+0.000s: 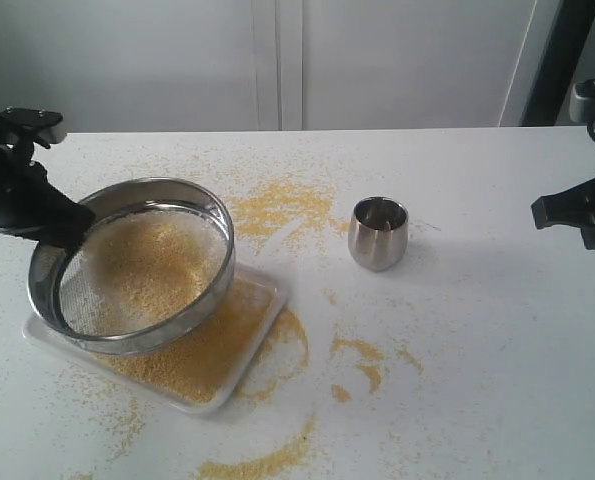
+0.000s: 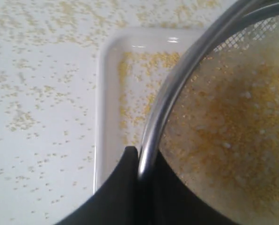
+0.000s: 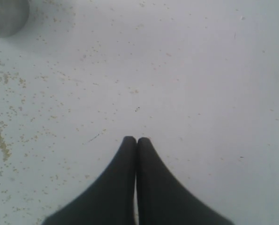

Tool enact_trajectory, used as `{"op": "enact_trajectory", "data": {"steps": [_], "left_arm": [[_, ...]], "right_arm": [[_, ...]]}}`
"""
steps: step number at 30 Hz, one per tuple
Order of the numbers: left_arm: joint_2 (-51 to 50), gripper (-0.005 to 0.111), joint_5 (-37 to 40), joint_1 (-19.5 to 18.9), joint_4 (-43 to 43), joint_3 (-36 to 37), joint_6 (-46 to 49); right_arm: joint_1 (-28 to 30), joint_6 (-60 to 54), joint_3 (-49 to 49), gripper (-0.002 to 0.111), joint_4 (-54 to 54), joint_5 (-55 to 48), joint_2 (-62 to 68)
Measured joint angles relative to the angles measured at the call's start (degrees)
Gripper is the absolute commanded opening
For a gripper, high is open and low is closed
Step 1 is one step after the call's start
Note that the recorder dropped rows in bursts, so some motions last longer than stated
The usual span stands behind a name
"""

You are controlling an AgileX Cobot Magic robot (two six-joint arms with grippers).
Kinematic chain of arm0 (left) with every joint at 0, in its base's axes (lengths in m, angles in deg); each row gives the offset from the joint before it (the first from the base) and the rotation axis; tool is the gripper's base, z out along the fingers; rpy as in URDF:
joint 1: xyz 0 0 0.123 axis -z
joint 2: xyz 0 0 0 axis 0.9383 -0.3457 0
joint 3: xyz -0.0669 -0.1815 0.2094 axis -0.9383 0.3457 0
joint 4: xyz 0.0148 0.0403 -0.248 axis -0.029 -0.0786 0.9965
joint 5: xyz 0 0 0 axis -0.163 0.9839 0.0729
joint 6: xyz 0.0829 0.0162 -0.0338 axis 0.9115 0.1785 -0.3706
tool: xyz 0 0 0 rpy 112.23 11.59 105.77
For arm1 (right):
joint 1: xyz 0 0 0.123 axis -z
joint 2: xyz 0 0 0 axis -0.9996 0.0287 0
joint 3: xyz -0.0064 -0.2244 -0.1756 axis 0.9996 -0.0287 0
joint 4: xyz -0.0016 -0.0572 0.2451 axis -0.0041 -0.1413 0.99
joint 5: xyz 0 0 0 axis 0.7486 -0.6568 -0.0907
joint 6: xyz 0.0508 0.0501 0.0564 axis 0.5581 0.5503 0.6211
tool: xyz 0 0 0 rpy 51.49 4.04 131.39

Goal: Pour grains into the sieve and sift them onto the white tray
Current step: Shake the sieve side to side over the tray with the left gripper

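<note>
The left tool point(image 1: 74, 222) is clamped on the rim of the sieve point(image 1: 222, 250). In the left wrist view its two dark fingers point(image 2: 125, 173) pinch the steel wall point(image 2: 177, 84), one inside the ring and one outside. The sieve hangs over the white tray point(image 1: 269, 298), tilted, with the gripped side higher than the side facing the tray's uncovered end. It covers most of the tray. I cannot tell whether its low edge touches the tray.

Grains point(image 1: 147, 265) lie on the mesh as a yellow heap with paler, larger bits among them. A layer of fine yellow granules point(image 1: 217, 350) covers the part of the tray floor that shows beyond the sieve. The left wrist view shows the tray's rim point(image 2: 104, 93) with thin yellow scatter just inside it.

More yellow granules are spilled on the bench point(image 1: 477, 350) all around the tray. There is a broad patch point(image 1: 277, 205) behind it, curved streaks beside its uncovered end and a band in front of it.

A small steel cup point(image 1: 378, 233) stands upright on the bench, well apart from the tray, past the spilled patch.

The right tool point(image 3: 137, 140) has its fingers pressed together with nothing between them. It hovers over a sparsely scattered stretch of bench, farther from the tray than the cup is point(image 1: 557, 210).
</note>
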Motion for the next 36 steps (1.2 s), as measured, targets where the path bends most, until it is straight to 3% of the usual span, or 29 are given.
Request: {"op": "enact_trajectory", "data": {"steps": [5,6,9,11,13,14,16,17,20,21,23,25,28,31,36], "left_arm": [[0.0,0.0,6.46,2.4,1.13,0.0,13.36],[0.0,0.0,7.33,2.56,0.79,0.0,12.44],[0.0,0.0,1.16,-0.38,1.46,0.15,-6.19],[0.0,0.0,0.17,-0.01,2.08,-0.09,-2.33],[0.0,0.0,4.07,2.1,-0.28,-0.09,3.46],[0.0,0.0,5.01,2.43,-1.93,-0.09,1.5],[0.0,0.0,3.07,1.24,-6.68,-0.09,-13.24],[0.0,0.0,2.03,0.94,-6.83,-0.09,-14.48],[0.0,0.0,4.44,3.69,-7.14,-0.09,2.98],[0.0,0.0,6.01,4.19,-7.9,-0.09,3.21],[0.0,0.0,4.74,3.59,-8.81,0.15,-10.51],[0.0,0.0,1.04,2.55,-9.04,0.15,-17.71],[0.0,0.0,-0.74,3.36,-9.3,-0.07,-11.64],[0.0,0.0,3.48,5.38,-9.41,-0.07,-2.93],[0.0,0.0,1.31,4.15,-9.29,0.16,-16.42]], "right_arm": [[0.0,0.0,0.0,0.0,0.0,0.0,0.0],[0.0,0.0,0.0,0.0,0.0,0.0,0.0],[0.0,0.0,0.0,0.0,0.0,0.0,0.0],[0.0,0.0,0.0,0.0,0.0,0.0,0.0],[0.0,0.0,0.0,0.0,0.0,0.0,0.0],[0.0,0.0,0.0,0.0,0.0,0.0,0.0],[0.0,0.0,0.0,0.0,0.0,0.0,0.0],[0.0,0.0,0.0,0.0,0.0,0.0,0.0],[0.0,0.0,0.0,0.0,0.0,0.0,0.0],[0.0,0.0,0.0,0.0,0.0,0.0,0.0],[0.0,0.0,0.0,0.0,0.0,0.0,0.0],[0.0,0.0,0.0,0.0,0.0,0.0,0.0],[0.0,0.0,0.0,0.0,0.0,0.0,0.0],[0.0,0.0,0.0,0.0,0.0,0.0,0.0],[0.0,0.0,0.0,0.0,0.0,0.0,0.0]]}}
